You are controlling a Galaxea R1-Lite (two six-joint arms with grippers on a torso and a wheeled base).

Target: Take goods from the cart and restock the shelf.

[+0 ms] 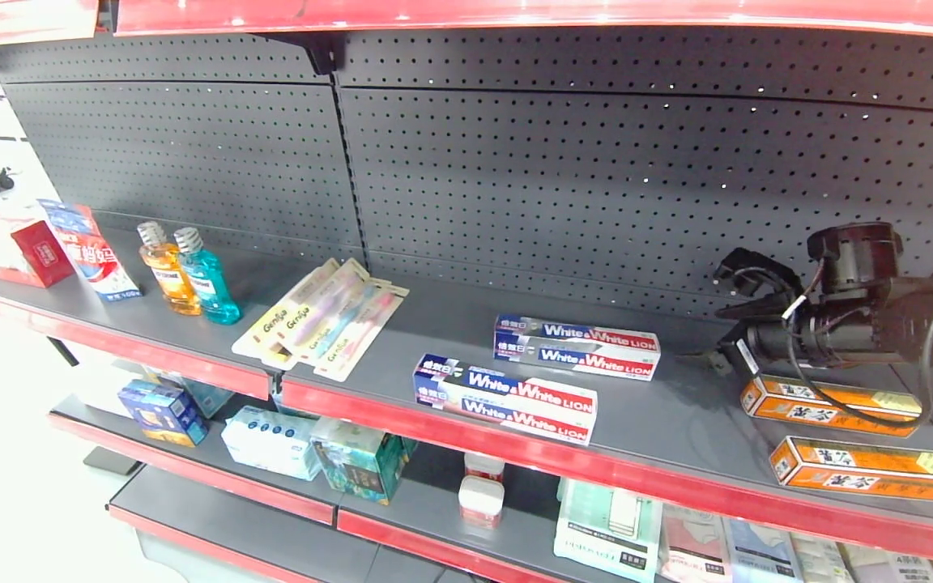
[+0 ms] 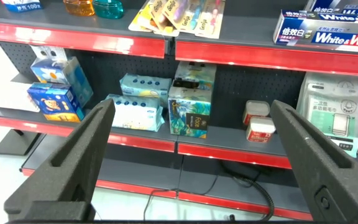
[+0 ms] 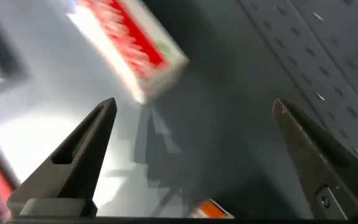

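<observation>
The grey shelf [image 1: 677, 421] with a red front edge carries two white-and-blue toothpaste boxes [image 1: 576, 346] [image 1: 505, 397] in the middle and two orange boxes [image 1: 831, 405] [image 1: 871, 468] at the right. My right gripper [image 1: 713, 320] hovers open over the shelf, just behind the orange boxes and right of the toothpaste. In the right wrist view the right gripper [image 3: 192, 104] holds nothing; one toothpaste box [image 3: 129, 50] lies ahead and an orange box corner [image 3: 210, 208] shows near it. My left gripper [image 2: 191, 107] is open and empty, facing the lower shelves.
Toothbrush packs [image 1: 325, 320], an orange bottle [image 1: 165, 271], a teal bottle [image 1: 207, 277] and red-and-blue packs [image 1: 90, 251] stand to the left. The lower shelf holds tissue packs [image 2: 135, 106], a green box [image 2: 191, 106], a blue box [image 2: 55, 99] and small jars [image 2: 260, 124].
</observation>
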